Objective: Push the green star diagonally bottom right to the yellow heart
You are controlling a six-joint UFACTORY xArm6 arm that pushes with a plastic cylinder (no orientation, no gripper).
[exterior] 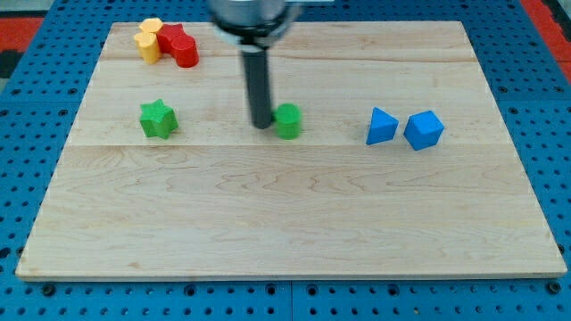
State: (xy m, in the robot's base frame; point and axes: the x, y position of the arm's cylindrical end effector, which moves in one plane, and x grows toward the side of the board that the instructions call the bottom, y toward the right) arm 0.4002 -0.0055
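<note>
A green star [158,119] lies on the wooden board's left side. A yellow block [148,40] sits at the view's top left, pressed against a red block [178,45]; I cannot make out whether the yellow one is a heart. My tip [260,123] rests just left of a second green block [288,120], rounded in shape, touching or nearly touching it. The tip is well to the right of the green star.
A blue triangular block [381,127] and a blue cube-like block [424,130] stand side by side at the right. The wooden board [285,223] lies on a blue perforated table.
</note>
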